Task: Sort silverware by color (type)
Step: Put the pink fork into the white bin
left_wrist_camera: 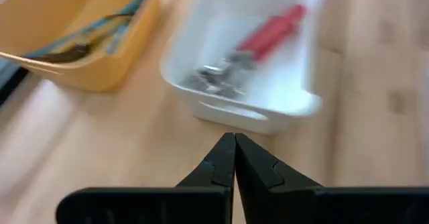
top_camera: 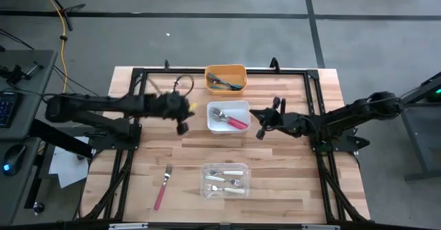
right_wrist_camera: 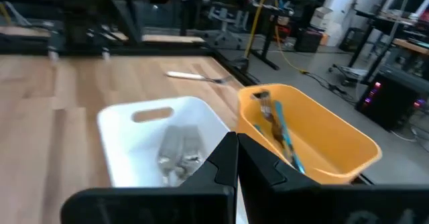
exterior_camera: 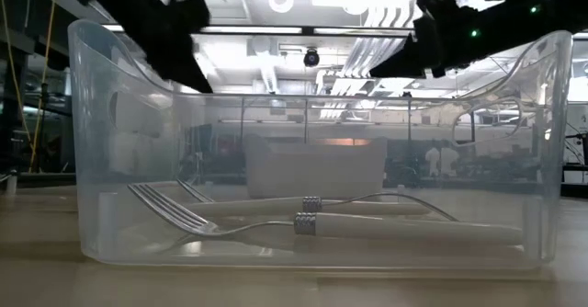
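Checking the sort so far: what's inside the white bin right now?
The white bin holds a pink-red-handled fork and silver fork heads. How many forks, and the handles of any others, cannot be made out.

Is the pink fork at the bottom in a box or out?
Out. The pink-handled fork lies flat on the bare table, left of the clear bin.

Two dark, jointed robot arms

Both arms are matte black with slim links; each end effector, left point(left_wrist_camera: 234, 158) and right point(right_wrist_camera: 236, 158), ends in two black wedge-shaped fingers with notched inner edges.
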Controlling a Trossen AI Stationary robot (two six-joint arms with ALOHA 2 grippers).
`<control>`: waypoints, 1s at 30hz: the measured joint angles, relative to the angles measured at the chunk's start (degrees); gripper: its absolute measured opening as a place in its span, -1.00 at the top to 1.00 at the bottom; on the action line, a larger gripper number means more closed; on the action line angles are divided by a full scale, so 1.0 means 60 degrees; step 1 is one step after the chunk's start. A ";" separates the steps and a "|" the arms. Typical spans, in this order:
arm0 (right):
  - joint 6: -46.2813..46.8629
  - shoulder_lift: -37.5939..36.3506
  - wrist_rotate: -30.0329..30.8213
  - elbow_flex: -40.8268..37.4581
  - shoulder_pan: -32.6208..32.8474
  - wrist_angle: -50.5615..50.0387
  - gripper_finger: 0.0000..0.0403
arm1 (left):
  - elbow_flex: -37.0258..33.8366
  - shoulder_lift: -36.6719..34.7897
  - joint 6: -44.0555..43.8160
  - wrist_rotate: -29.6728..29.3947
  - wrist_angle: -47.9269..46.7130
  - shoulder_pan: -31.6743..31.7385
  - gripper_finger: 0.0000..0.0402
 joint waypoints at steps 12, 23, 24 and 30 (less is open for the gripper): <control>0.0317 -0.0004 0.0502 -0.0002 0.1241 -0.0227 1.00 | 0.0842 -0.0427 -0.4828 -0.1959 -0.2956 -0.5357 1.00; 0.0524 -0.0004 0.0909 -0.0006 0.1899 -0.0444 1.00 | 0.1610 0.1738 -1.0810 -0.0643 -0.4833 -0.7962 0.96; 0.0544 -0.0004 0.0919 -0.0006 0.1943 -0.0483 1.00 | 0.1659 0.1957 -1.1378 -0.0308 -0.4866 -0.8092 0.94; 0.0520 0.0004 0.1216 -0.0013 0.2222 -0.0588 1.00 | 0.1706 0.3099 -1.3191 0.0474 -0.4761 -0.8791 0.80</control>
